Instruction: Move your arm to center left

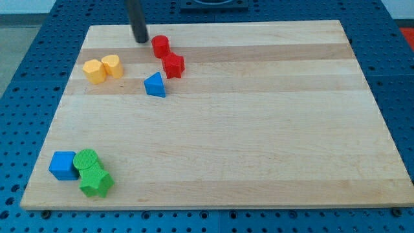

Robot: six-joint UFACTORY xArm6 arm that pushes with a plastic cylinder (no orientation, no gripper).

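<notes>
My tip (141,40) is at the view's top left of the wooden board (259,129), just left of a red cylinder (160,46) and apart from it. A red star-shaped block (173,65) lies below the cylinder. A blue triangle block (155,85) sits below those. Two yellow blocks lie left of the tip and lower: a hexagon-like one (95,71) and a heart-like one (112,65), touching. At the view's bottom left sit a blue cube (63,165), a green cylinder (86,159) and a green star-shaped block (96,183), packed together.
The board lies on a blue perforated table (26,77) that shows round all its edges.
</notes>
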